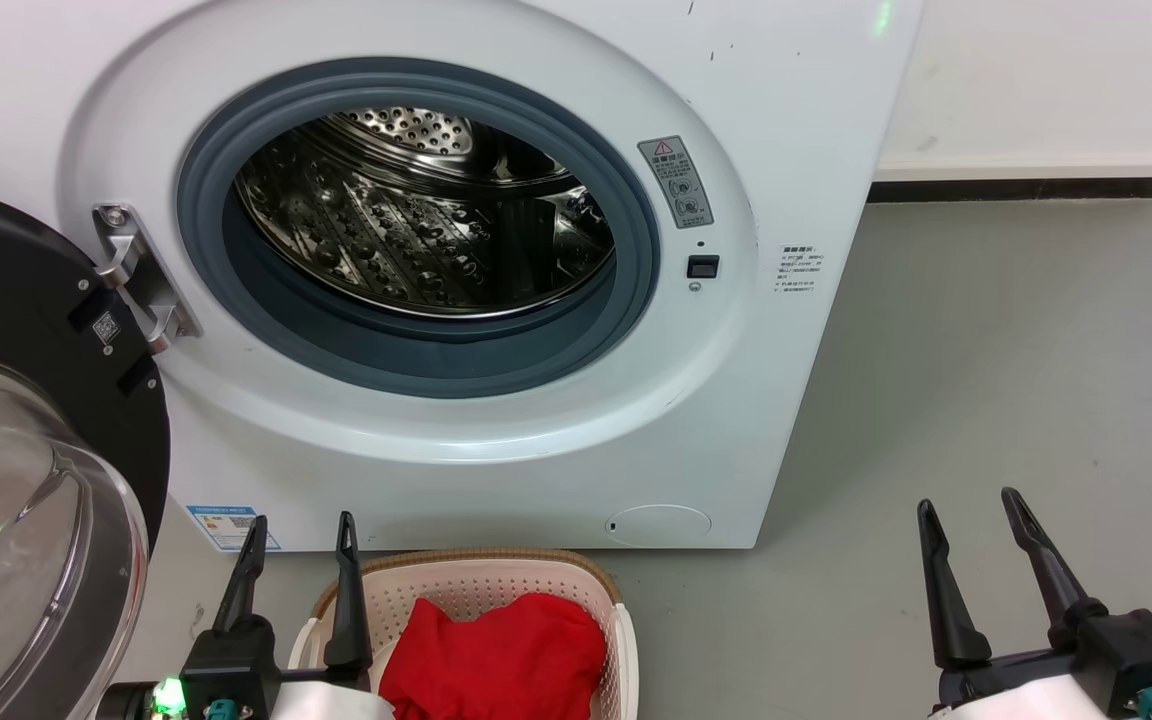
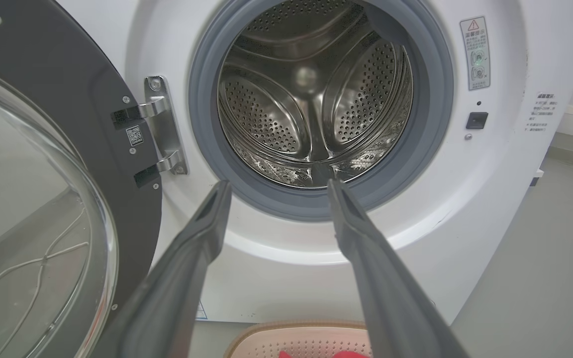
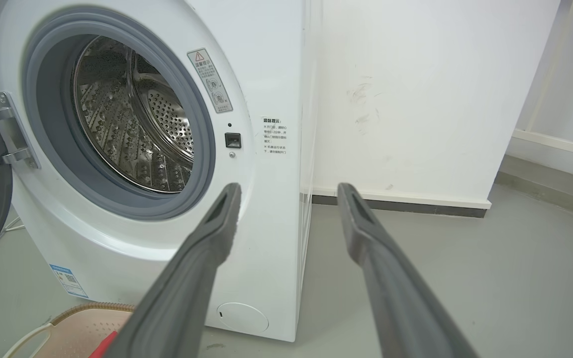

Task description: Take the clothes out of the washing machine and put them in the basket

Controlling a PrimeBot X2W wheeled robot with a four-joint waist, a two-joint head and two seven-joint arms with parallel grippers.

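Standing open and holding nothing, the jaws of the left gripper (image 1: 301, 520) are seen at the lower left of the head view, fingers pointed up the frame, overlapping the left rim of the basket (image 1: 496, 558). The jaws of the right gripper (image 1: 968, 500) are likewise spread and unloaded at the lower right, over the grey floor (image 1: 986, 380), well apart from the basket. The red clothes (image 1: 496, 650) are heaped inside the cream basket at the bottom centre, which is set on the floor just before the washing machine (image 1: 736, 420). The door (image 1: 16, 300) is swung wide at the left edge, and the perforated steel drum (image 1: 416, 230) is shown through the grey-rimmed porthole at the upper centre.
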